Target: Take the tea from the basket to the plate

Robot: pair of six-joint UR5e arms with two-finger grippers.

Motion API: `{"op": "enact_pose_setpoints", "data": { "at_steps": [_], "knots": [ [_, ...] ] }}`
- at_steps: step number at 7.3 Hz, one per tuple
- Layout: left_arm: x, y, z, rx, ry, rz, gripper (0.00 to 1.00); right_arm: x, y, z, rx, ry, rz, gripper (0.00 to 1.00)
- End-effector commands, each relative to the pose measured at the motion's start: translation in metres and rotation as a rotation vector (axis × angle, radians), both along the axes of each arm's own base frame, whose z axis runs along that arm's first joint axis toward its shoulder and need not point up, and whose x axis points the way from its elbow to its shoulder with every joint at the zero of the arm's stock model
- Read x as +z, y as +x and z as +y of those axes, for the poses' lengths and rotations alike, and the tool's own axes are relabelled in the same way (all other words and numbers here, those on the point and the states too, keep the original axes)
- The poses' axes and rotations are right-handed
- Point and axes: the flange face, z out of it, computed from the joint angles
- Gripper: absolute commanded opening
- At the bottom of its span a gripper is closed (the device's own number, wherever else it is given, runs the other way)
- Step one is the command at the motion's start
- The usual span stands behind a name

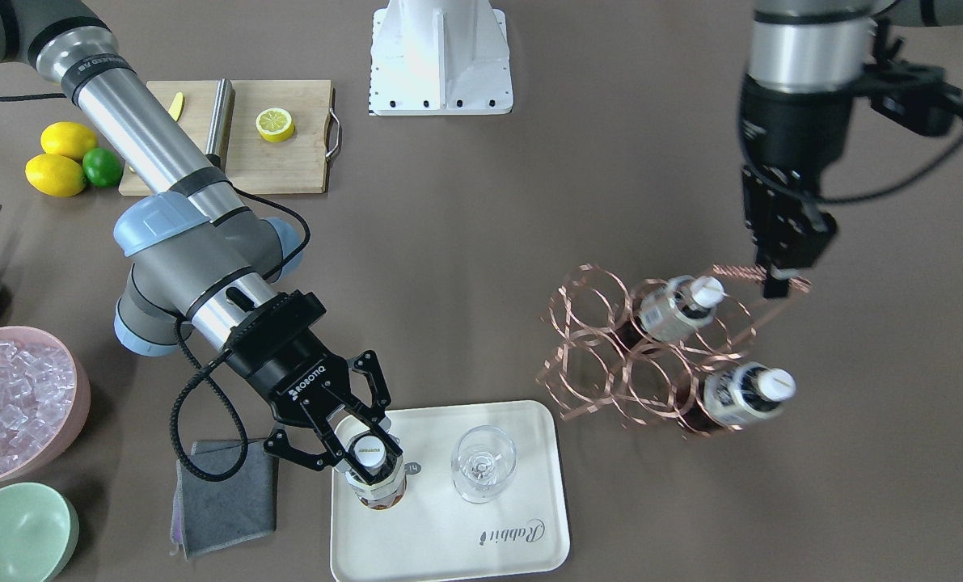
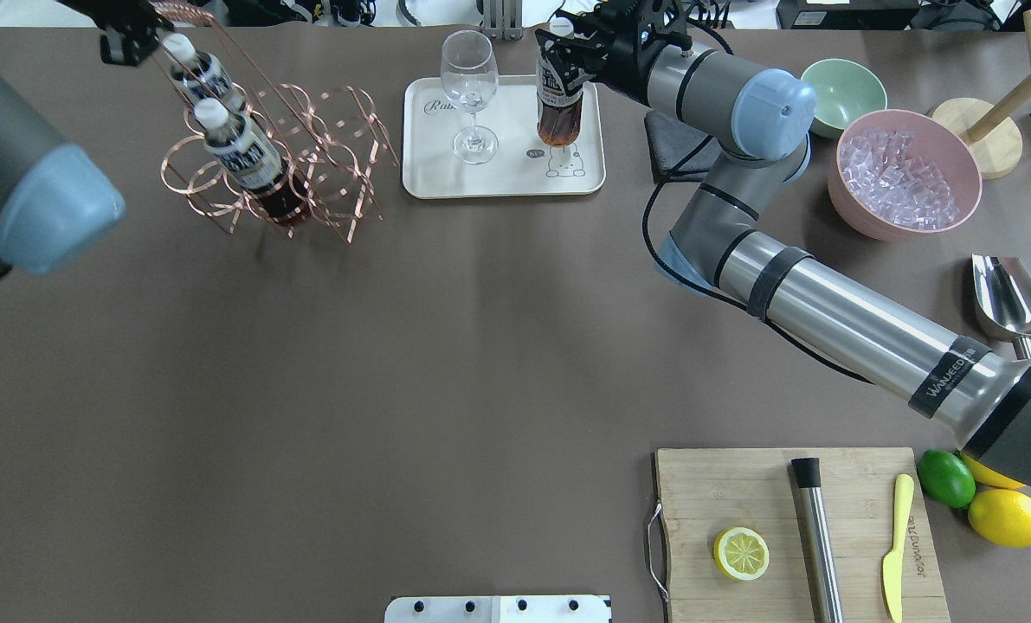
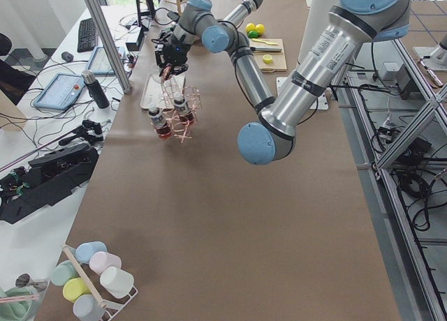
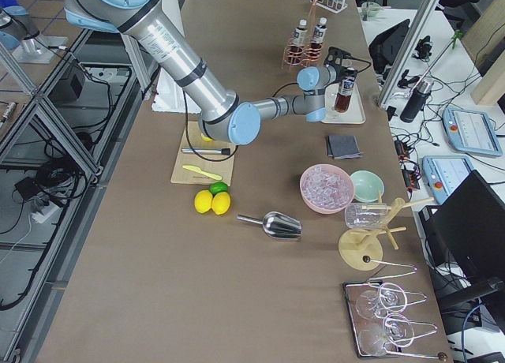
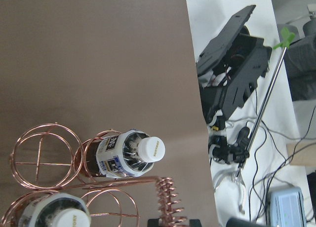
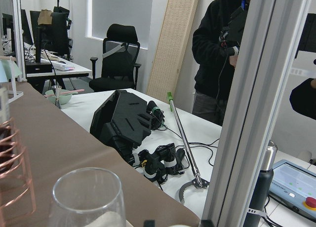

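Exterior front-facing view showed the right fingers (image 1: 345,447) clamped on the neck of the tea (image 1: 381,487), one finger on each side of it, just under the white cap. The tea was upright, away from the basket (image 1: 610,356), at the end of the plate (image 1: 449,543) that was nearer to the grey cloth (image 1: 226,501). Its base was down at the plate surface, but I could not tell if it really touched the plate. A glass (image 1: 483,465) stood on the same plate just beside the tea and did not touch it. In the right wrist view only the upper part of this glass appeared, at the bottom edge.

The basket hung in the air near the plate, on the robot's left side of it. Two more bottles (image 1: 679,303) were in its ring compartments and both leaned, with their white caps above the wire rings. The other rings that I could see held nothing.

The left fingers (image 1: 776,279) were at the coiled handle (image 5: 165,197) on top of the basket. In the left wrist view the coil ran down to the bottom edge, where a dark part of the fingers showed. These fingers were closed on the handle.
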Motion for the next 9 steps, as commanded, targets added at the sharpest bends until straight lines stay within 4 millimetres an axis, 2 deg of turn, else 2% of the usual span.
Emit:
{"op": "enact_pose_setpoints", "data": {
  "at_steps": [1, 2, 3, 4, 6, 7, 8, 9],
  "knots": [
    [0.108, -0.109, -0.123, -0.077, -0.078, -0.034, 0.00, 0.012, -0.011, 0.010, -0.005, 0.009, -0.015, 0.00],
    [0.163, -0.148, -0.159, -0.103, -0.078, -0.050, 0.00, 0.015, -0.016, 0.015, -0.001, 0.012, -0.023, 0.00],
    [0.208, -0.184, -0.175, -0.093, -0.088, -0.049, 0.00, 0.017, -0.017, 0.016, -0.002, 0.014, -0.025, 0.00],
    [0.239, -0.214, -0.182, -0.097, -0.095, -0.064, 0.00, 0.020, -0.017, 0.017, -0.004, 0.013, -0.024, 0.00],
    [0.266, -0.243, -0.169, -0.079, -0.110, -0.033, 0.00, 0.020, -0.019, 0.019, -0.006, 0.014, -0.027, 0.00],
    [0.271, -0.251, -0.166, -0.088, -0.118, -0.029, 0.00, 0.021, -0.019, 0.020, -0.008, 0.013, -0.029, 0.11],
    [0.272, -0.252, -0.164, -0.082, -0.121, -0.017, 0.00, 0.021, -0.016, 0.017, 0.004, 0.009, -0.027, 0.93],
    [0.278, -0.253, -0.158, -0.080, -0.123, -0.018, 0.00, 0.021, -0.014, 0.017, 0.005, 0.007, -0.029, 0.99]
  ]
}}
